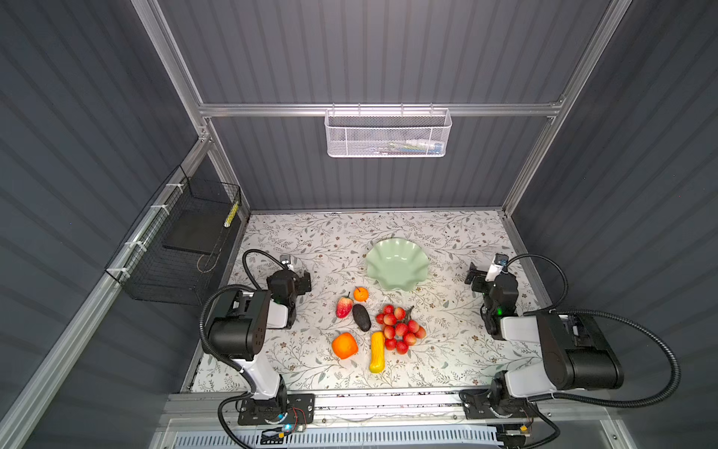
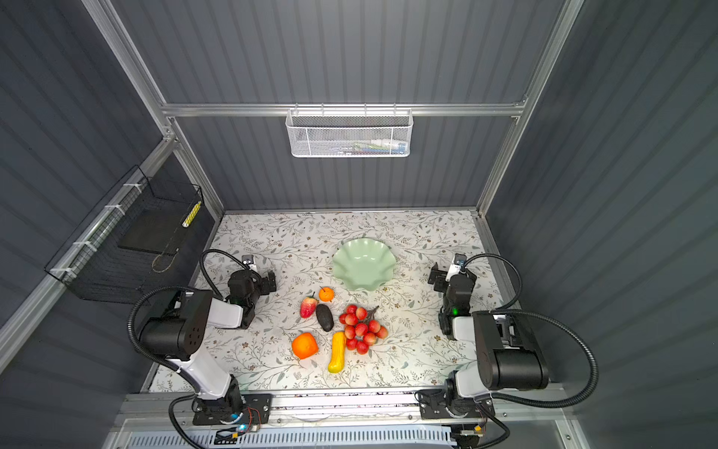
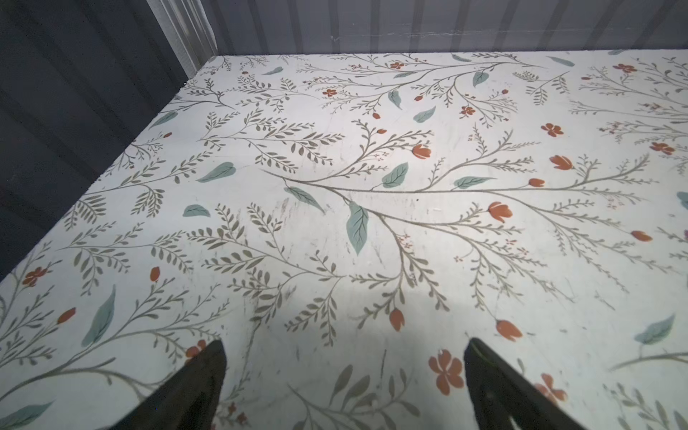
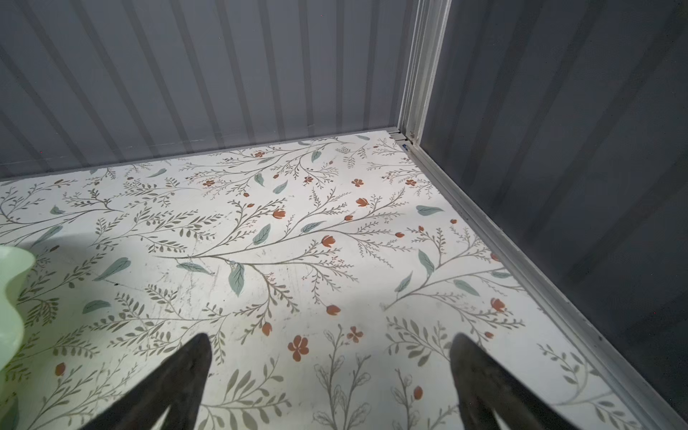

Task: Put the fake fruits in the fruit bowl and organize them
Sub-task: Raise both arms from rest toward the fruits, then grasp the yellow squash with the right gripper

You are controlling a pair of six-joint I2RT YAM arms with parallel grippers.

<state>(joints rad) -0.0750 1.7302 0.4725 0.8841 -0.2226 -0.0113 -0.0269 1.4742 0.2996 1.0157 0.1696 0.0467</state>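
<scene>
The left fingers (image 3: 203,383), spread wide and empty, hover over bare worktop (image 3: 372,223). To their right lie the six clustered fake fruits (image 1: 361,318), the red strawberry-like fruit (image 1: 344,307) nearest. Further right, the empty fruit bowl (image 1: 396,268) sits left of the right fingers (image 4: 480,379), likewise spread.

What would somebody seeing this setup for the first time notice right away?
A big orange, a long yellow fruit and a bunch of red balls cluster brightly at centre. Farther back sits the empty mint-green fruit bowl. The left gripper and right gripper flank them, jaws open.
</scene>
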